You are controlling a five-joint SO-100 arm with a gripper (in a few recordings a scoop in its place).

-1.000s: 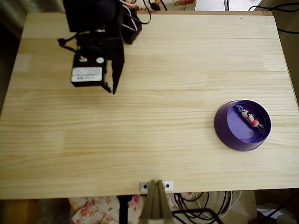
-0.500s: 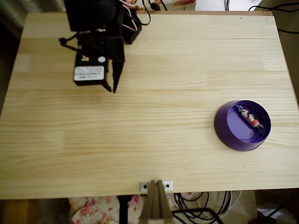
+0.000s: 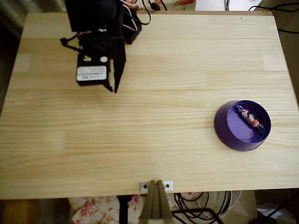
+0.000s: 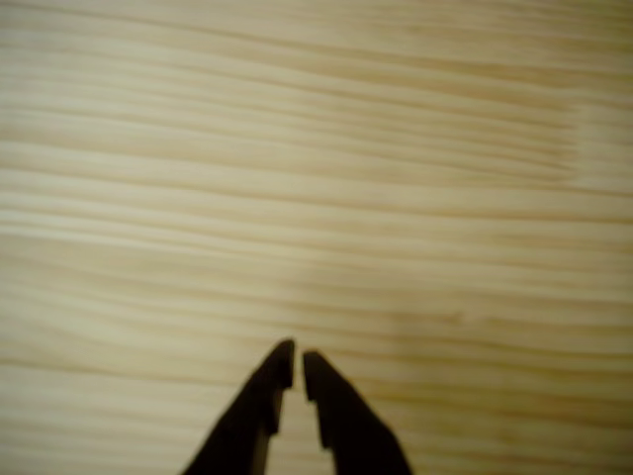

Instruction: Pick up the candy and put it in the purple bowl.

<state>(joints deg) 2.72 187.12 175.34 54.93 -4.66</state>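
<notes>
One candy (image 3: pixel 248 116) already lies inside the purple bowl (image 3: pixel 223 125) at the overhead frame's right, long axis running upper left to lower right; the hand (image 3: pixel 114 89), clenched on nothing, hangs well apart at upper left over bare tabletop (image 3: pixel 154 126)

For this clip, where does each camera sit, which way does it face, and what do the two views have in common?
Overhead view: fixed above, looking straight down on the pale wooden table; shows the black arm and claw at upper left, and at right the round purple plastic bowl with the small red-and-white wrapped candy lying inside.
Wrist view: rides on the arm, facing down at bare wood grain; shows the claw with tips nearly together, holding nothing.
Shared: the table surface and the claw.
</notes>
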